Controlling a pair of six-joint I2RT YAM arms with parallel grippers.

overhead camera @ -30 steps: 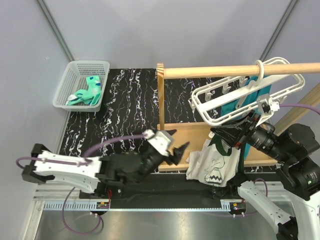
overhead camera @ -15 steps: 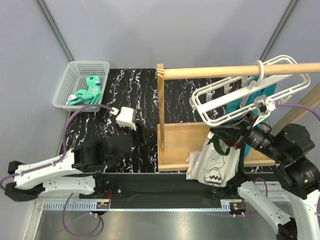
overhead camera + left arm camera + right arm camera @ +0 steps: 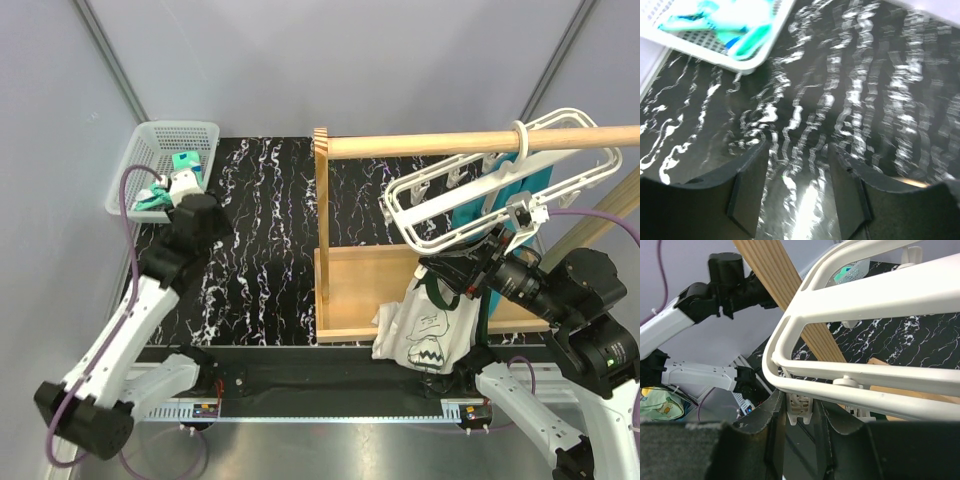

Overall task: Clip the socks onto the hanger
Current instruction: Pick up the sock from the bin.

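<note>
The mint-green socks (image 3: pixel 152 199) lie in the white basket (image 3: pixel 128 170) at the table's back left; they also show in the left wrist view (image 3: pixel 722 22). My left gripper (image 3: pixel 178 190) hovers at the basket's near right corner, open and empty (image 3: pixel 797 192), over the black marbled table. The white frame hanger (image 3: pixel 480 205) hangs by its ring from the wooden rod (image 3: pixel 420 144). My right gripper (image 3: pixel 440 268) is under the hanger's left end, shut on one small white clip (image 3: pixel 801 407) below the frame (image 3: pixel 865 295).
A dark teal garment (image 3: pixel 500 195) hangs from the hanger. A white printed T-shirt (image 3: pixel 430 330) drapes below my right gripper. The wooden stand's post (image 3: pixel 321 200) and base board (image 3: pixel 365 290) stand between the arms.
My left arm has swung from the wooden stand at the centre across the table to the basket at the back left. My right gripper has stayed at the hanger clip.
</note>
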